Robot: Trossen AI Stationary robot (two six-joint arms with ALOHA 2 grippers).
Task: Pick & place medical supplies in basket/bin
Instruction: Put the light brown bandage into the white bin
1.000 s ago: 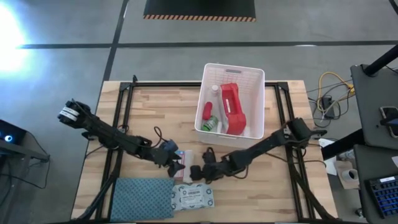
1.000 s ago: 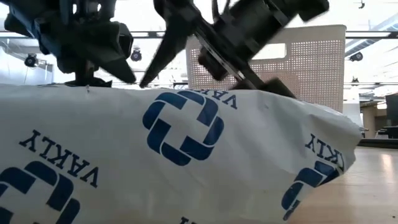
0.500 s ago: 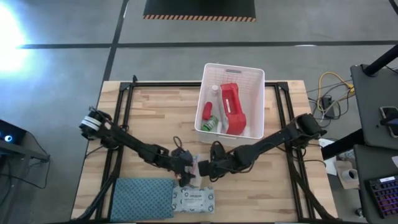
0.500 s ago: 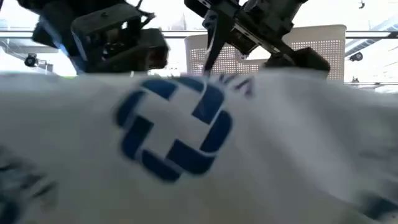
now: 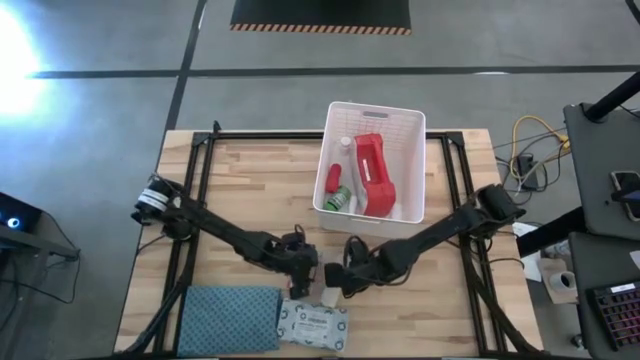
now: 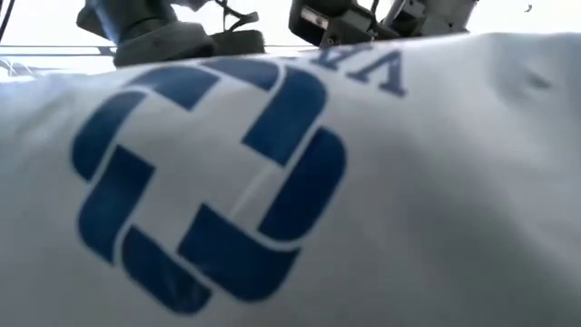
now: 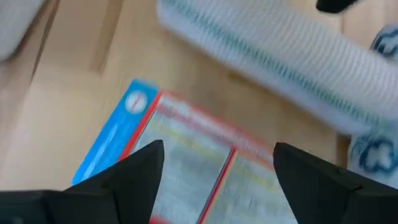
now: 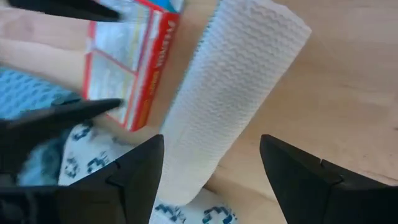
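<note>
Left gripper is now lower, open over small box [image 7: 186, 168], right gripper [image 8: 211, 165] open around white roll [image 8: 230, 87], beside wipes packet [image 5: 312, 323], near bin [image 5: 372, 160] on wooden table [image 5: 250, 190].

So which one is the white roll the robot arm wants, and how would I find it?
Start at the white bin, then look toward the table's near edge, where both end effectors meet. The white roll lies there between the right end effector's open fingers, bumpy-textured, unlike the flat red-and-white box beside it.
</note>
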